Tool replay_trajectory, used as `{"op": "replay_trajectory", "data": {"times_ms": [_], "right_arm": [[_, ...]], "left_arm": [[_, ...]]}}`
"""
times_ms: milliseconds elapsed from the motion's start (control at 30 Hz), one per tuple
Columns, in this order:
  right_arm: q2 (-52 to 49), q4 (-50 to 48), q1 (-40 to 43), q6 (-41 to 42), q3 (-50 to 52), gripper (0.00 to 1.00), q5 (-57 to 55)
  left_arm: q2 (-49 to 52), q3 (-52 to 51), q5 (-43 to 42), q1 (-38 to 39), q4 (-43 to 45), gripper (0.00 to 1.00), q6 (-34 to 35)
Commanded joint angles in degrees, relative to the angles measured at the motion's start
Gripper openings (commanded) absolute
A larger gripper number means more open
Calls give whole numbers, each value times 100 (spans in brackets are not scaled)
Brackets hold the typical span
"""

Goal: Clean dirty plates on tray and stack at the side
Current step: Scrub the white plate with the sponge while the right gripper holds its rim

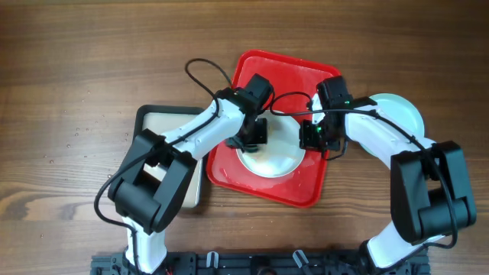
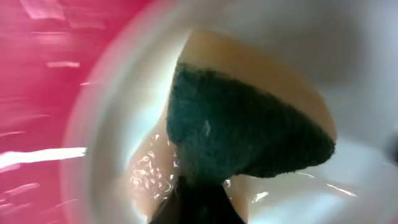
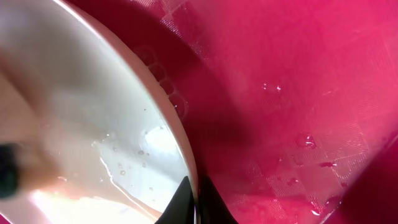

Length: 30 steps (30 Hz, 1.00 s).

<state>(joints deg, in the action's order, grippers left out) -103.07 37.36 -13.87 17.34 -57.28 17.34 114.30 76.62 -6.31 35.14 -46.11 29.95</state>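
near the desk's middle, in the near half of the tray, lies the plate, white and wet. the left gripper is over the plate's far-left part, closed on a green-faced sponge set against the plate. the right gripper stands at the plate's right rim, narrow, and seems to pinch that rim to steady it. so the plate lies between the two, its middle just nearward and right of the sponge, and the left arm is the one placed to scrub. farther off toward the desk's right edge, beside the tray, a pale plate sits under the right arm.
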Motion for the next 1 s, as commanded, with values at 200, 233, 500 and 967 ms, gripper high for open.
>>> {"op": "replay_trajectory", "data": {"times_ms": [200, 233, 500, 967], "right_arm": [[-155, 24, -11, 85, 68, 4, -341], [-155, 20, -11, 85, 68, 4, -341], [-155, 24, -11, 85, 68, 4, -339], [-155, 66, -11, 68, 68, 4, -341]], "left_arm": [[210, -140, -656, -155, 463, 4, -267], [238, -140, -1290, -129, 664, 4, -254], [466, -166, -2730, 356, 1401, 4, -251], [-101, 114, 1283, -417, -522, 4, 308]]}}
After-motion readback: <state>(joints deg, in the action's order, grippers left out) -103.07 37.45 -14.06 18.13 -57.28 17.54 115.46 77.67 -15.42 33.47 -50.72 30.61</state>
